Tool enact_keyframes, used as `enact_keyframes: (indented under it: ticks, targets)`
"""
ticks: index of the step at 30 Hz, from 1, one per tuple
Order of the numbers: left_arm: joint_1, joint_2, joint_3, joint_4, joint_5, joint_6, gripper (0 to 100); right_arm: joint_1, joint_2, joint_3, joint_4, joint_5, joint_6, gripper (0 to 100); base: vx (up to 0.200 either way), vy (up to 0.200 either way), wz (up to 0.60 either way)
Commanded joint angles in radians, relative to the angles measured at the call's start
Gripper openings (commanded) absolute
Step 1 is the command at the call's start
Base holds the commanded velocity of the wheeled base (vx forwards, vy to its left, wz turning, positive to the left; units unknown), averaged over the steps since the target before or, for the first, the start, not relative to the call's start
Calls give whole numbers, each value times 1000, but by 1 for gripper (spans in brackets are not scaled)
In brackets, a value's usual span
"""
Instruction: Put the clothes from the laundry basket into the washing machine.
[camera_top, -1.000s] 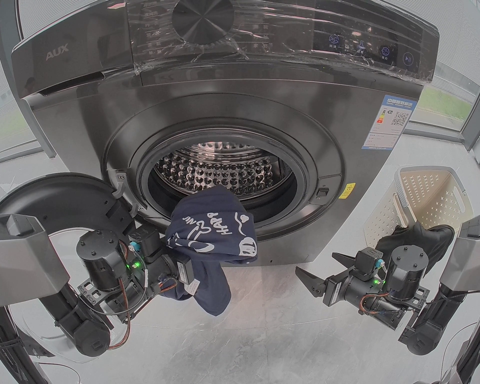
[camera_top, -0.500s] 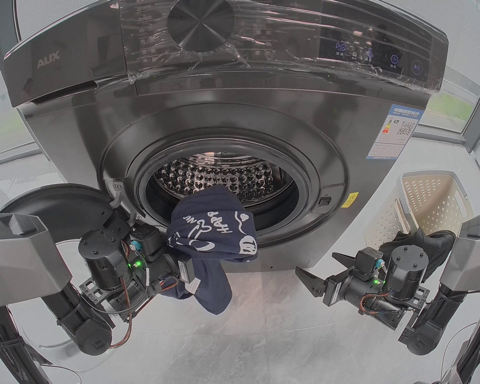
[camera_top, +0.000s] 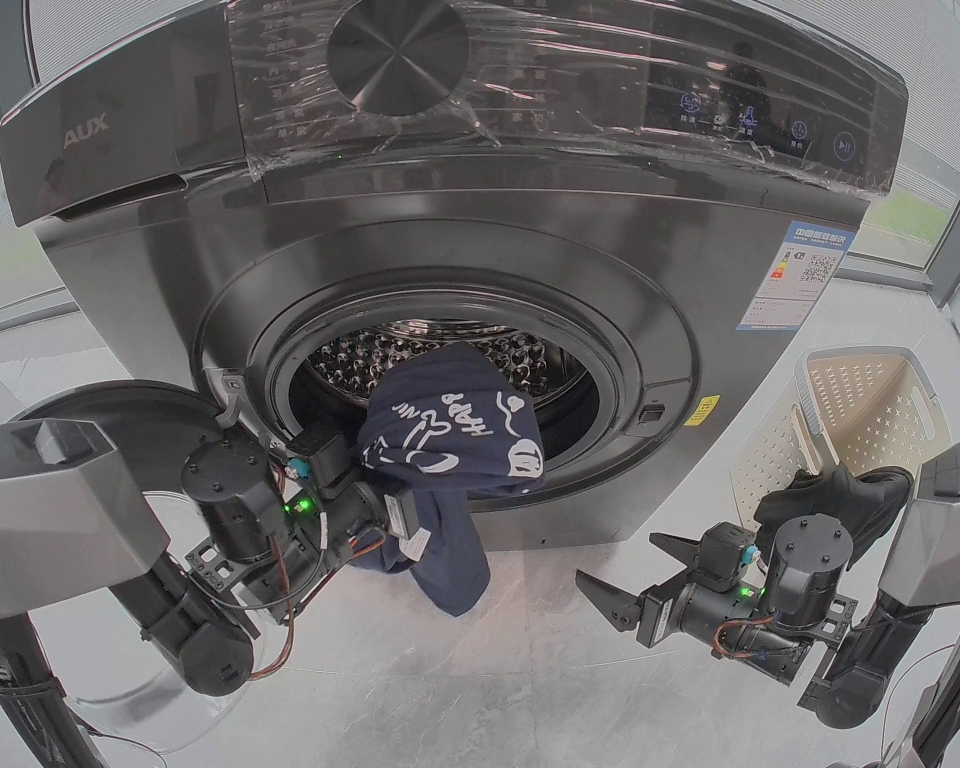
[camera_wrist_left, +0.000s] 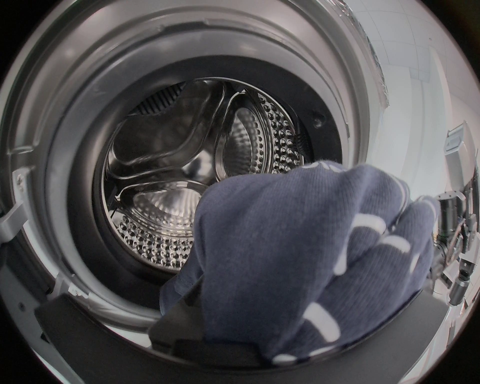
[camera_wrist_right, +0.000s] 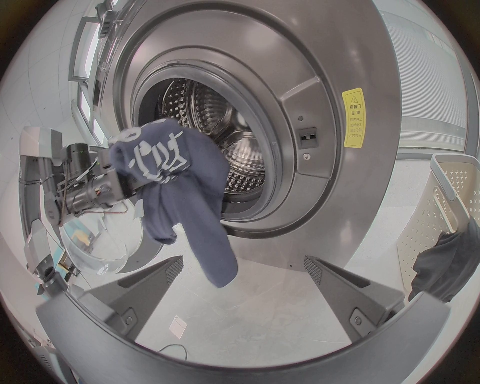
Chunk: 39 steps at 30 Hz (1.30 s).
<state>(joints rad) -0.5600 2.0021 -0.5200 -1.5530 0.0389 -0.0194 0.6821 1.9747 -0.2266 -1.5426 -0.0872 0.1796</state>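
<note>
Holding blue shirt (camera_top: 450, 440) in left gripper (camera_top: 392, 512) at mouth of washing machine (camera_top: 500, 240). From left wrist, seeing into shiny drum (camera_wrist_left: 165, 200). From head, seeing right gripper (camera_top: 620, 565) wide open, near laundry basket (camera_top: 870, 390) with dark clothes (camera_top: 840, 495).

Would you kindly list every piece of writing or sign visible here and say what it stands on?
Washing machine, upper-left panel: short brand mark, not quoted.
Energy label: too small to read.
Yellow warning sticker: triangle sign; characters too small.
Control panel: icons; captions blurred.
Navy garment: white lettering, upside down and creased, not reliably readable.
</note>
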Motion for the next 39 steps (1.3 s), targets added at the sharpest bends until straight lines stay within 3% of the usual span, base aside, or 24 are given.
enact_keyframes:
  ticks: [1, 3, 7, 12, 18, 22, 27, 34, 39]
  targets:
    - [-12, 78, -103, 4, 12, -4, 0, 24, -2, 20, -1, 0, 1, 100, 0, 0, 0]
    - [-12, 121, -160, 2, 12, -5, 0, 24, -7, 24, -1, 0, 1, 100, 0, 0, 0]
    - [-14, 207, -291, 7, 61, -45, 0, 19, -34, 39, -1, 0, 0, 100, 0, 0, 0]
    - [-6, 260, -380, 24, 88, -45, 0, 19, -43, 47, 1, 0, 0, 100, 0, 0, 0]
    - [2, 279, -476, 146, 107, -45, 0, 20, -40, 47, -1, 0, 0, 100, 0, 0, 0]
    - [8, 302, -588, 221, 145, -45, 0, 19, -36, 47, -1, 0, 1, 100, 0, 0, 0]
    - [14, 356, -670, 249, 151, -42, 0, 22, -34, 47, -1, 0, 1, 100, 0, 0, 0]
    - [60, 443, -922, 352, 191, -47, 0, 20, -31, 49, -1, 0, 3, 100, 0, 0, 0]
    - [61, 469, -982, 392, 194, -47, 0, 22, -23, 49, -1, 0, 3, 100, 0, 0, 0]
